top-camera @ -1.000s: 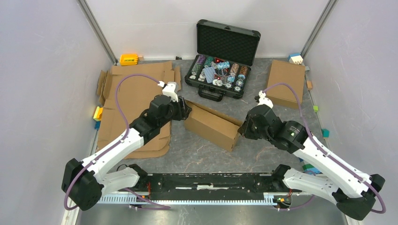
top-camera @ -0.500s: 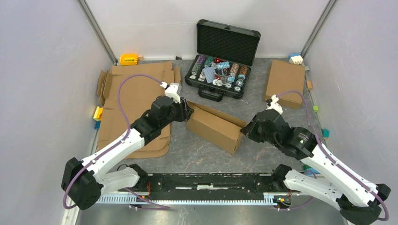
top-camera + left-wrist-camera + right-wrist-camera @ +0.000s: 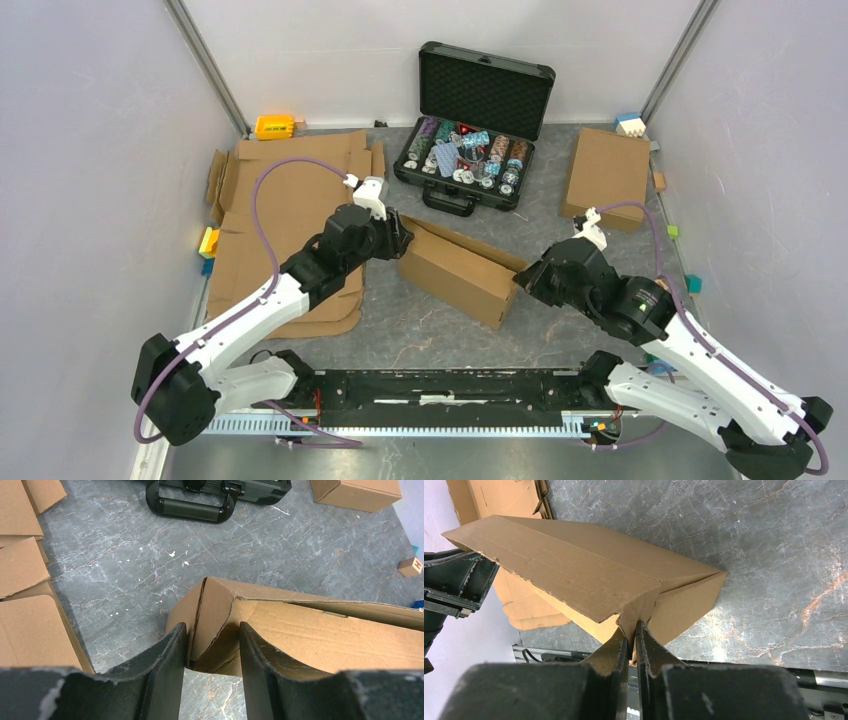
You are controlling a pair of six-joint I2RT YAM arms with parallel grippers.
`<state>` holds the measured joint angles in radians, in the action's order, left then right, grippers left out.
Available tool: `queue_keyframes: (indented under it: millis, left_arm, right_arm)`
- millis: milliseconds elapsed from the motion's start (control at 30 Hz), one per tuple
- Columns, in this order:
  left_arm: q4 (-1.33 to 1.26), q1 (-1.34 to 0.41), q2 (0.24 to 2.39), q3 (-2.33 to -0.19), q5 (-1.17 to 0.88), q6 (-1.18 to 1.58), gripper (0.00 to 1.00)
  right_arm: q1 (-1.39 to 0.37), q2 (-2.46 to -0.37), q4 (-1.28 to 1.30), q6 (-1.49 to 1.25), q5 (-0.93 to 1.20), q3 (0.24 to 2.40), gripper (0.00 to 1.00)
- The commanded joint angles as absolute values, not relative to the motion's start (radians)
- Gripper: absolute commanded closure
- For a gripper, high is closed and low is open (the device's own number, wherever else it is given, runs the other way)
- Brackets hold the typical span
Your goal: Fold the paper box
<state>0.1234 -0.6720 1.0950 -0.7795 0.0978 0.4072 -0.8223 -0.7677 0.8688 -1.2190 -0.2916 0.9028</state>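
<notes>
The paper box [image 3: 455,270] is a brown cardboard box, part folded, lying slantwise mid-table between my two grippers. My left gripper [image 3: 400,238] is at its left end. In the left wrist view [image 3: 212,640] the fingers stand on either side of the box's [image 3: 310,635] crumpled end wall, and both touch cardboard. My right gripper [image 3: 518,282] is at the box's right end. In the right wrist view [image 3: 633,630] it is pinched shut on a thin corner tab of the box [image 3: 574,565]. The box's top panel slopes and its long side gapes open.
An open black case of colourful chips [image 3: 470,130] stands at the back centre. Flat cardboard sheets [image 3: 290,200] lie at the left. A closed brown box [image 3: 607,175] lies at the back right. A yellow object [image 3: 273,126] and small coloured blocks [image 3: 208,243] lie along the walls.
The right arm has drawn back to the right and the box has shifted slightly right with it. The left gripper has followed at the box's left end.
</notes>
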Motion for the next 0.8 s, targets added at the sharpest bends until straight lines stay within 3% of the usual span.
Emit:
queue_keyframes:
  millis: [0,400,767]
  left_arm:
    - [0.178,-0.686,1.117,-0.793,0.108,0.386,0.52]
    - [0.178,-0.689,1.13,-0.801,0.109,0.386,0.53]
    - [0.178,-0.696,1.138,-0.805,0.111,0.388,0.53]
  right_arm:
    - [-0.818,-0.785,0.816,-1.255,-0.302,0.888,0.9]
    - [-0.819,-0.839,0.874,-1.16,-0.281,0.884,0.98]
    - [-0.822,-0.896,0.933,-1.078,-0.267,0.922,0.97]
